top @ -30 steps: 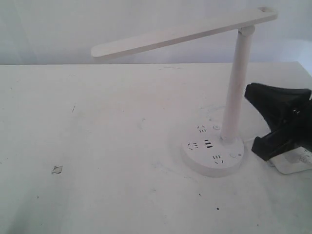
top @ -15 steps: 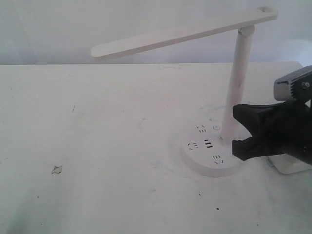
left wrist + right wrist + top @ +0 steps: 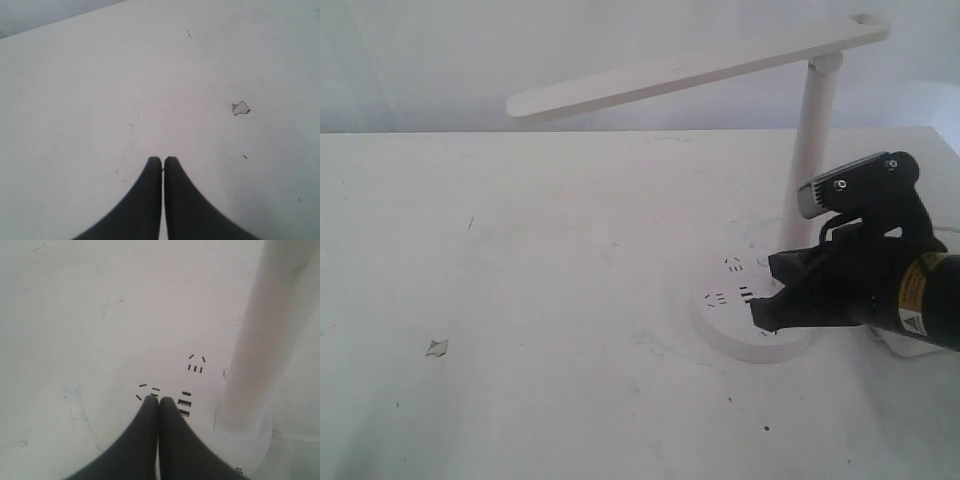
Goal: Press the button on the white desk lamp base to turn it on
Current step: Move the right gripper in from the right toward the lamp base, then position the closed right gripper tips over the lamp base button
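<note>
White desk lamp (image 3: pixel 690 70) stood toward the right of the worktop (image 3: pixel 520 250), with the right gripper (image 3: pixel 765 290) shut and empty over the base (image 3: pixel 720 325).
The pale worktop filled most of the exterior view, and the lamp's long bar head reached left from the top of its upright pole (image 3: pixel 812 150). The right arm's black body covered the right half of the round base. In the right wrist view the two dark fingers met tip to tip, just beside the dark USB slots (image 3: pixel 184 403) and the socket holes. They did not touch the base. The buttons were too faint to make out. The left gripper (image 3: pixel 163 160), seen only in its own wrist view, was also closed on nothing, above bare worktop near a small chip (image 3: pixel 240 107).
</note>
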You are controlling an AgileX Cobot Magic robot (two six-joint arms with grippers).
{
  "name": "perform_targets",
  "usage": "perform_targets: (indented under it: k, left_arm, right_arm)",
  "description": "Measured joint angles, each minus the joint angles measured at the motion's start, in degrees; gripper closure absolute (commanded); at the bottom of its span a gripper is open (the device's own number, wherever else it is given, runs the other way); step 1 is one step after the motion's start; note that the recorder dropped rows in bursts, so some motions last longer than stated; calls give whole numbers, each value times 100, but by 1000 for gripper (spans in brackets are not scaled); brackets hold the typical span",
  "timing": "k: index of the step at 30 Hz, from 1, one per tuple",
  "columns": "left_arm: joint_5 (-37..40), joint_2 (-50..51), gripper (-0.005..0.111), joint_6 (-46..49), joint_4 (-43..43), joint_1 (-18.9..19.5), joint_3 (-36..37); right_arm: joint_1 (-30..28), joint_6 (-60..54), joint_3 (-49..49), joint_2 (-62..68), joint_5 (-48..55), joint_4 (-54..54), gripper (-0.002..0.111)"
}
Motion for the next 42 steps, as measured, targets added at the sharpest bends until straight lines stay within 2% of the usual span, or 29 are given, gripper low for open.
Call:
perform_targets:
  k: [11,42]
  left_arm:
    - [0,0,106,0,0,0,0]
    - [0,0,106,0,0,0,0]
  right_arm:
    - [8,0,-287,761,-122,111,108]
    - [8,-173,-629,824,-510,121,108]
